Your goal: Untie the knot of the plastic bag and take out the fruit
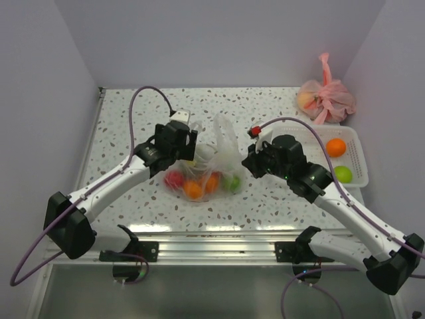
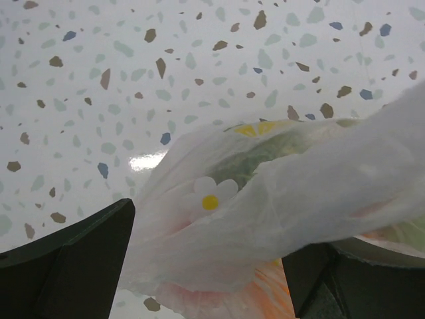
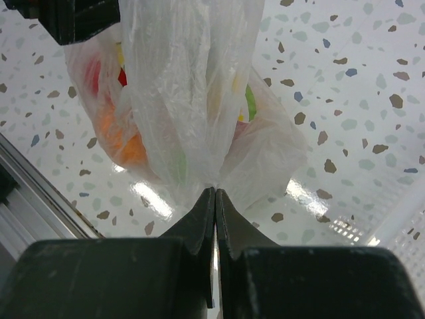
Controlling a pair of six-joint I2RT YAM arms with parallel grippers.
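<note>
Noting the risk at left first: if the left claw (image 2: pixel 209 266) shuts too low it may catch a fruit (image 1: pixel 193 189) or tear the thin film; it stands wide apart, fingers either side of a fold of the plastic bag (image 1: pixel 216 163), clamping nothing. Bag sits mid-worktop (image 1: pixel 133 113) between the arms, fruit inside at its base. At right, a hard pull could tip the bag and spill fruit: right claw (image 3: pixel 214 199) is together, tips pinched on the bag's film.
</note>
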